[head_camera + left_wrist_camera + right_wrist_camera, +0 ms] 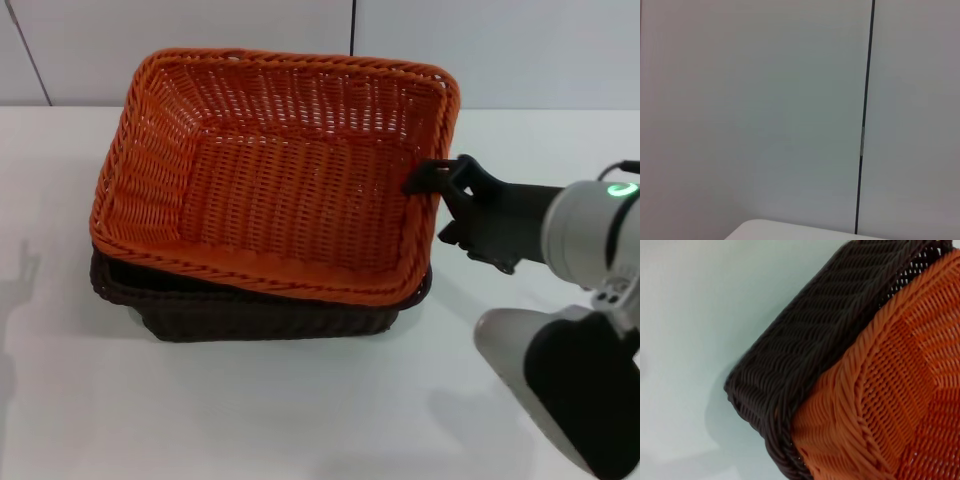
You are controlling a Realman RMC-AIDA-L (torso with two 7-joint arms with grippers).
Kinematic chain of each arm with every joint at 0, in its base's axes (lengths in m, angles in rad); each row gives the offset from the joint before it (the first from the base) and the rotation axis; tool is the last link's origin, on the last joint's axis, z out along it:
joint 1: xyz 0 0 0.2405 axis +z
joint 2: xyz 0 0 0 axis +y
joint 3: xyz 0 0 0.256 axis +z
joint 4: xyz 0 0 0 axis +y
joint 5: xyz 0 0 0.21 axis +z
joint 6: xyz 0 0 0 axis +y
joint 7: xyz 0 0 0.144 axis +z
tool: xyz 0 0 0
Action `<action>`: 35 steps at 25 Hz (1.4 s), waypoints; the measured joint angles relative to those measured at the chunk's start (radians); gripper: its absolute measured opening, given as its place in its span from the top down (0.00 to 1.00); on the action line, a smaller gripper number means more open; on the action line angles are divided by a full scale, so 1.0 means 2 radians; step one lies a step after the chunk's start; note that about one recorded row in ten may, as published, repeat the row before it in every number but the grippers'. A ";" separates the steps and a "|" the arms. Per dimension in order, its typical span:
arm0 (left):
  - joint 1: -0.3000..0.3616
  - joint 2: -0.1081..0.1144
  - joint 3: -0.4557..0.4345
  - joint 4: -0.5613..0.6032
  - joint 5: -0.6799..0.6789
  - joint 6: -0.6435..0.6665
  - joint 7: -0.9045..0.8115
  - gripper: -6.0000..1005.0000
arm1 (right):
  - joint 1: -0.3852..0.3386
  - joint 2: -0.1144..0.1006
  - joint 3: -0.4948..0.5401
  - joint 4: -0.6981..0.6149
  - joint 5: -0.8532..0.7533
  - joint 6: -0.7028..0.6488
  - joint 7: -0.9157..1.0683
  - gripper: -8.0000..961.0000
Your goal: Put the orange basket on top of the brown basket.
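Observation:
The orange basket (270, 190) sits slightly askew in and on the brown basket (270, 318), whose dark rim and wall show below it at the left and front. My right gripper (432, 205) is at the orange basket's right rim, with one black finger (425, 180) reaching over the rim to the inside, and is opening. The right wrist view shows a corner of the orange basket (890, 390) resting over the brown basket's corner (805, 355). My left gripper is out of view; its wrist camera faces the wall.
The baskets stand on a white table (250, 410) with a white panelled wall (500, 50) behind. My right arm (590, 230) reaches in from the right, and its lower link (560, 390) hangs over the table's front right.

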 joint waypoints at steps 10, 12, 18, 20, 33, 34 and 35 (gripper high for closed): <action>-0.017 0.001 0.002 0.028 0.001 0.000 0.000 0.18 | -0.099 0.006 0.012 -0.013 -0.001 0.129 0.037 0.35; -0.028 0.001 0.003 0.040 0.002 -0.001 0.000 0.18 | -0.113 0.006 0.010 -0.004 -0.001 0.197 0.047 0.35; -0.043 0.002 0.004 0.046 0.003 -0.007 0.001 0.18 | -0.122 0.007 -0.012 0.027 0.001 0.332 0.076 0.35; -0.045 0.002 0.005 0.047 0.004 -0.007 0.001 0.18 | -0.115 0.007 0.007 0.055 0.002 0.389 0.118 0.35; -0.039 0.000 -0.012 0.050 0.000 0.023 0.000 0.18 | -0.064 0.002 0.091 0.447 0.402 0.940 0.478 0.35; -0.039 0.000 -0.013 0.051 0.000 0.039 0.000 0.18 | -0.063 0.002 0.086 0.477 0.426 0.967 0.527 0.35; -0.039 0.000 -0.013 0.051 0.000 0.041 0.000 0.18 | -0.063 0.002 0.083 0.506 0.442 0.986 0.576 0.35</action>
